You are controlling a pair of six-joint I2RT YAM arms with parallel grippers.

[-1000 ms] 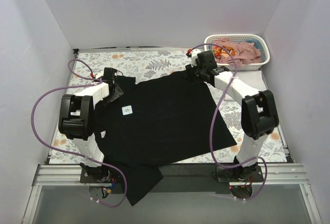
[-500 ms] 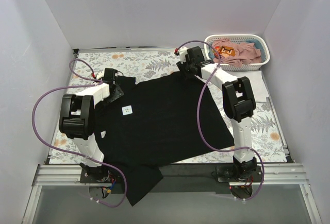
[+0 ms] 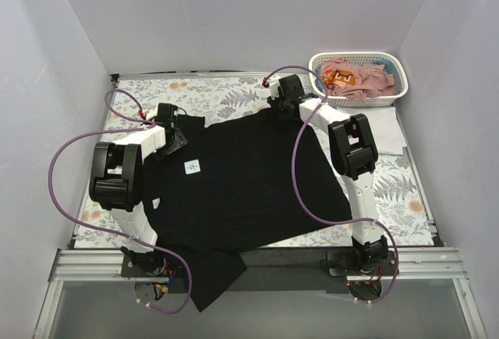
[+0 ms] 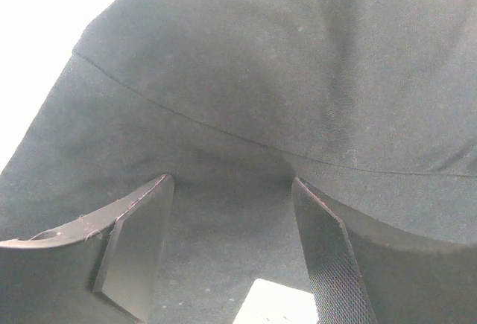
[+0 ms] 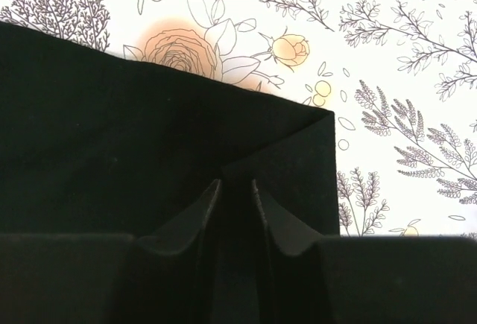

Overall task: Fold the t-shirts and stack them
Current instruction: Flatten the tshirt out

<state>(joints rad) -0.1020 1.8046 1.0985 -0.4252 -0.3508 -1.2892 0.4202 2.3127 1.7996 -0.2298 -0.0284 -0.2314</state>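
The black t-shirt is spread flat on the floral-clothed desk, its far corner between the closing fingers of the right gripper, its left edge straddled by the parted left gripper, while pink t-shirts are heaped in the white slotted basket at the far right.

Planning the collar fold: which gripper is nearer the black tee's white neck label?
Left. The left gripper sits at the far-left edge of the black t-shirt, just beyond its white neck label. The right gripper is across the shirt, at its far-right corner.

Plain white walls — floral-print cloth, grey metal rail in front
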